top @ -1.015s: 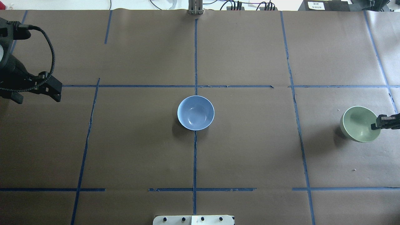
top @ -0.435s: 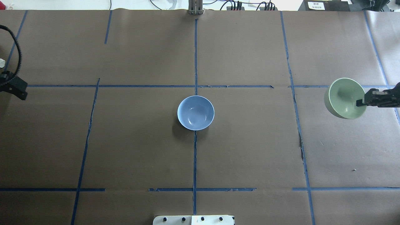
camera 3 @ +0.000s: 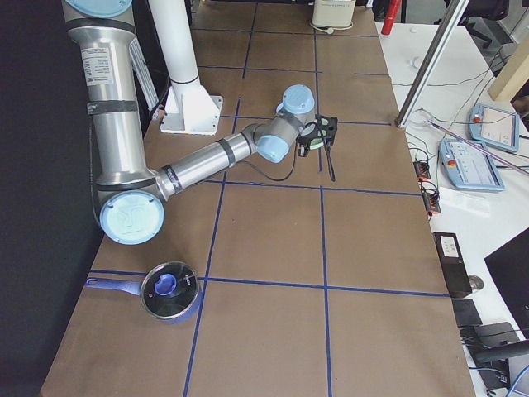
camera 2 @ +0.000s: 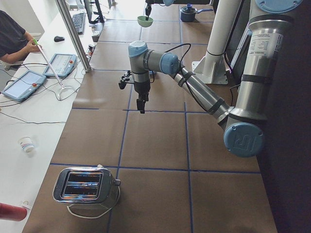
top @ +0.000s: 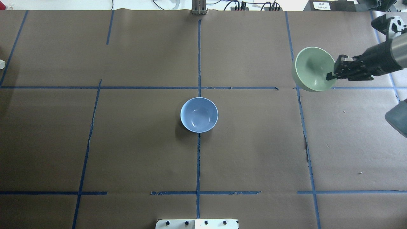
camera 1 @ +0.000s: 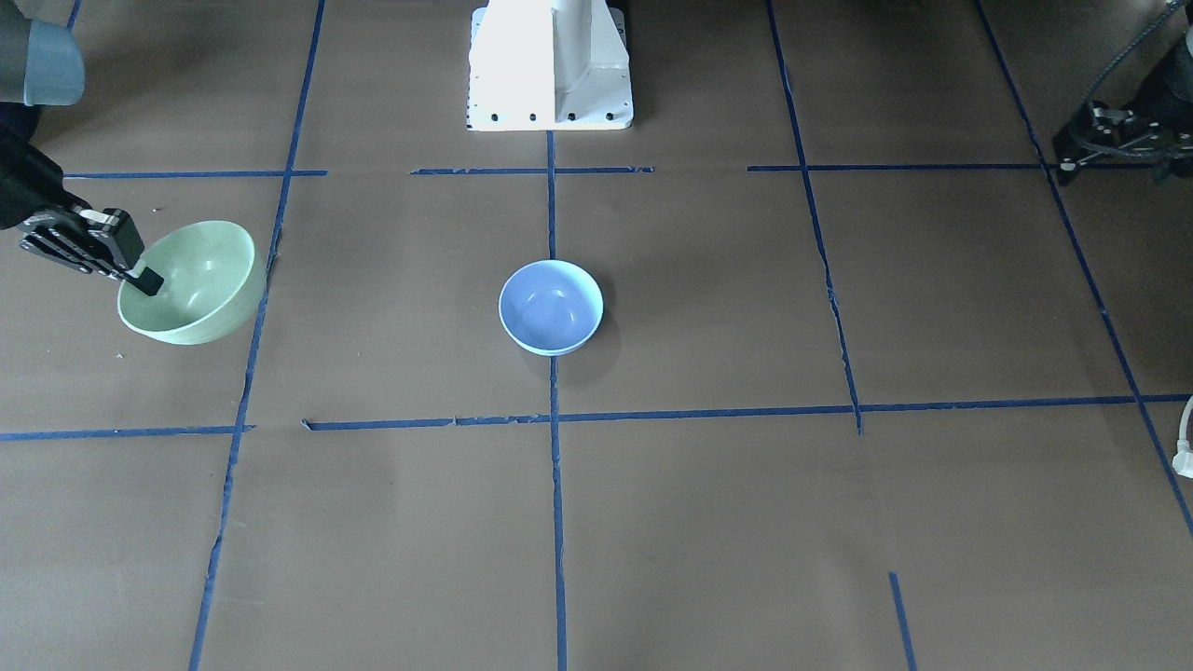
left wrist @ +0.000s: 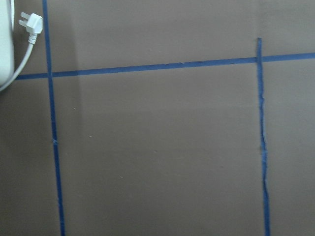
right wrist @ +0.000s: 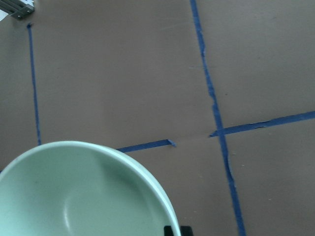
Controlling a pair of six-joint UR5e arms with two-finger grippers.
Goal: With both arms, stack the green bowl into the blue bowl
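The right gripper [top: 329, 77] clamps the rim of the tilted green bowl [top: 311, 68] at upper right overhead. The blue bowl [top: 199, 114] sits at centre, with taped paper [top: 254, 127] between them. The left gripper [camera 2: 142, 108], beyond a toaster [camera 2: 85, 184], is open.

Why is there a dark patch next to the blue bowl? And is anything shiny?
Overhead view: the dark patch is the blue bowl's own soft shadow, at its lower left, and a pale glint of light shines inside it. Front-facing view: the same shadow falls on the bowl's right, and the green bowl shows small bright streaks inside. Both bowls look sharp, not blurry.
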